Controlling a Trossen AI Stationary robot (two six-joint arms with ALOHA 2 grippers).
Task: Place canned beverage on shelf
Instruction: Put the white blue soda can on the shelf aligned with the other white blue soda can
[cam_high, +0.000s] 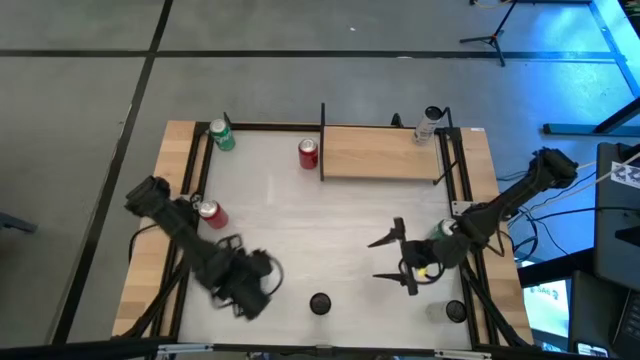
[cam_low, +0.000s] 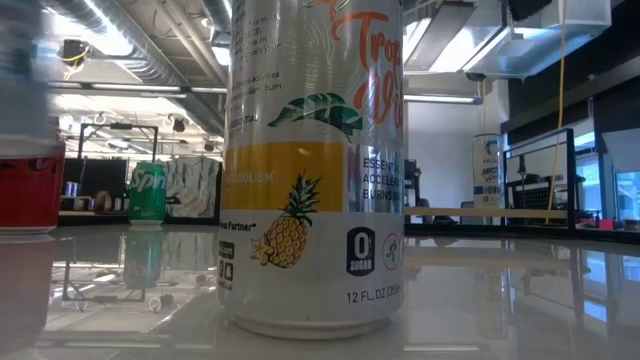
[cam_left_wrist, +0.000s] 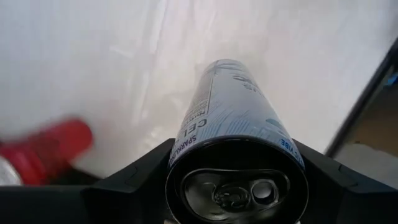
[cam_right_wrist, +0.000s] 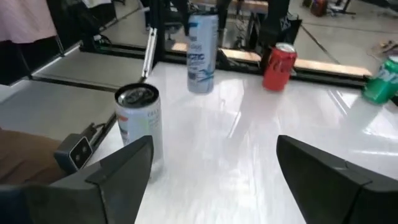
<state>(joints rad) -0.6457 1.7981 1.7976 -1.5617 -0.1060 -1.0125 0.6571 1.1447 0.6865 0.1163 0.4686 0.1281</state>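
Observation:
My left gripper (cam_high: 243, 287) (cam_left_wrist: 236, 186) is near the table's front left, pointing down and shut on a tall silver-blue can (cam_left_wrist: 233, 118), which also shows in the right wrist view (cam_right_wrist: 202, 53). The shelf (cam_high: 380, 152), a pale board with black uprights, is at the far right and carries one white can (cam_high: 430, 122) at its right end. My right gripper (cam_high: 375, 260) (cam_right_wrist: 214, 168) is open and empty over the table's right half. It points toward the left, with a white pineapple-print can (cam_right_wrist: 140, 121) (cam_low: 315, 170) just ahead on its near side. My left gripper pinches the silver-blue can between its two fingers (cam_left_wrist: 140, 171), on the side wall just below the top rim (cam_left_wrist: 180, 149). The fingers come from above, pointing down along the can. The can hangs upright under the gripper; its base (cam_right_wrist: 200, 89) is clear of the tabletop.
A red can (cam_high: 210, 212) stands just beyond the left gripper. A green can (cam_high: 222, 135) and another red can (cam_high: 308, 152) stand at the far edge, left of the shelf. A further can (cam_high: 455, 312) stands at the front right. Black frame rails (cam_high: 455, 170) run along the table's sides.

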